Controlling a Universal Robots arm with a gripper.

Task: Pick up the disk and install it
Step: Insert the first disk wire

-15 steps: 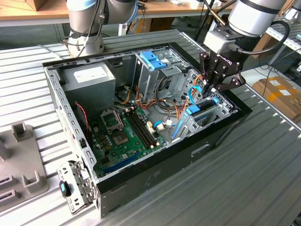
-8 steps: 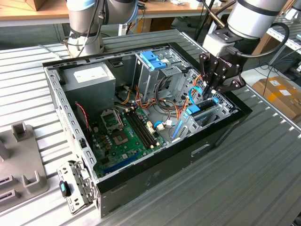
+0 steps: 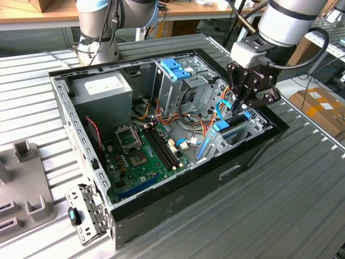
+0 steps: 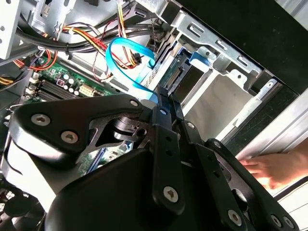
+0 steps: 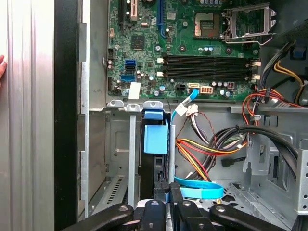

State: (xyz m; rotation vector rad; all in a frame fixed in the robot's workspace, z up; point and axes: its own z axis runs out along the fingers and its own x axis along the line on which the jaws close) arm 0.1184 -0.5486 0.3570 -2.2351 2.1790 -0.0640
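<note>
The disk [image 3: 229,125] stands on edge in the metal drive bay [image 3: 257,125] at the corner of the open computer case on the exterior view's right, its light-blue carrier rail [image 5: 155,137] facing up. My gripper [image 3: 241,110] reaches straight down onto it from above. In both wrist views the black fingers [image 5: 175,197] sit close together over the disk's thin edge [image 4: 183,77], with a sliver of blue between them. The gripper [image 5: 167,193] looks shut on the disk. Most of the disk's body is hidden inside the bay.
A blue flat cable [image 5: 197,190] loops right beside the fingers among coloured wire bundles. The tall cage with a blue handle [image 3: 175,67], grey power-supply box [image 3: 102,89] and motherboard [image 3: 137,156] occupy the case. A person's hand [image 4: 269,168] rests outside the case wall.
</note>
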